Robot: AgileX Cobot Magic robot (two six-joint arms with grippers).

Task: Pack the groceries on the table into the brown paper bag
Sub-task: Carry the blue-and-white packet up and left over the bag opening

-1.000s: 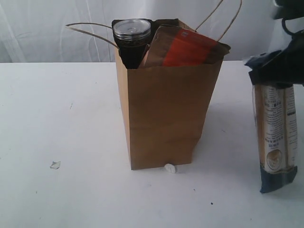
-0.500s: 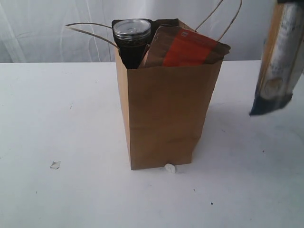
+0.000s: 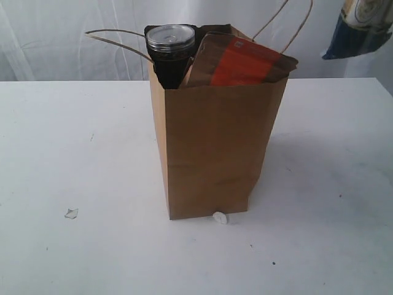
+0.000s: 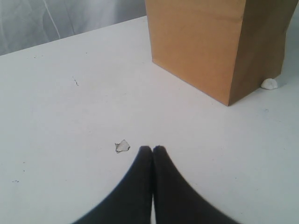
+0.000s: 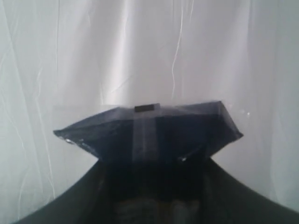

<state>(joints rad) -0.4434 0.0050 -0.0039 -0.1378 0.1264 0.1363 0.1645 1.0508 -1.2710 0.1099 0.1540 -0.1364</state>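
- Two groceries show in the brown paper bag [image 3: 215,147] from where I'm watching. The dark silver-lidded can [image 3: 171,52] pokes out at the top left, and the brown pouch with orange label [image 3: 242,61] leans just right of it.
- The bag stands upright around the middle of the table [image 3: 61,135], with its string handles sticking up.
- The long navy-tan packet [image 3: 362,27] is off the table, high in the air at the far right and well apart from the bag. Only its lower end makes it into the exterior view.
- My right gripper [image 5: 156,172] is clamped on a navy end of that packet, going by the right wrist view.
- My left gripper [image 4: 153,151] is pinched closed with nothing in it, low over the table to the near left of the bag.
- A tiny clear wrapper scrap [image 4: 122,146] lies on the table below and beyond its tips.
- A small white lump [image 3: 219,217] sits against the bag's near bottom edge, and I can't tell what it is.
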